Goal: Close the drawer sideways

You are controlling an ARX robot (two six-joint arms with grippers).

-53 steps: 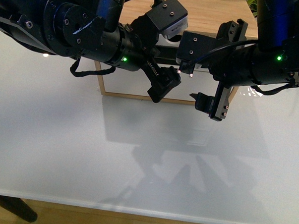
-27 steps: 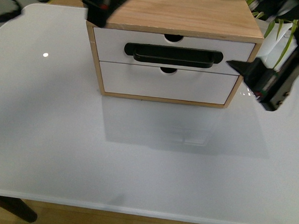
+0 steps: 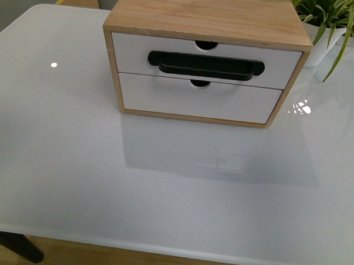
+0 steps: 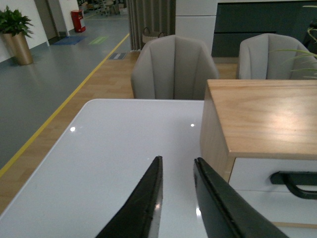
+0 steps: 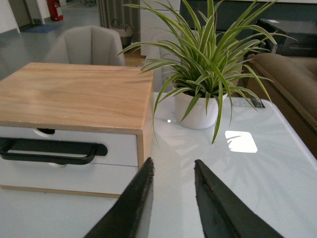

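A small light-wood cabinet [image 3: 208, 16] stands on the white table [image 3: 163, 185]. Its upper drawer [image 3: 133, 55] has a white front, a long black bar handle [image 3: 205, 66] and a semicircular notch [image 3: 205, 46]; its front sits flush with the cabinet. It also shows in the left wrist view [image 4: 270, 173] and the right wrist view [image 5: 119, 146]. Neither arm is in the front view. My left gripper [image 4: 177, 166] is open and empty, over the table off the cabinet's left side. My right gripper [image 5: 173, 168] is open and empty, off the cabinet's right side.
A lower white-fronted drawer [image 3: 196, 101] without a handle sits under the upper one. A potted spider plant [image 5: 208, 64] in a white pot stands on the table right of the cabinet, also in the front view [image 3: 328, 24]. Grey chairs [image 4: 171, 67] stand behind the table.
Both arms, which were in front of the cabinet a second ago, have drawn back out of the front view to either side. The drawer front looks the same as half a second ago.
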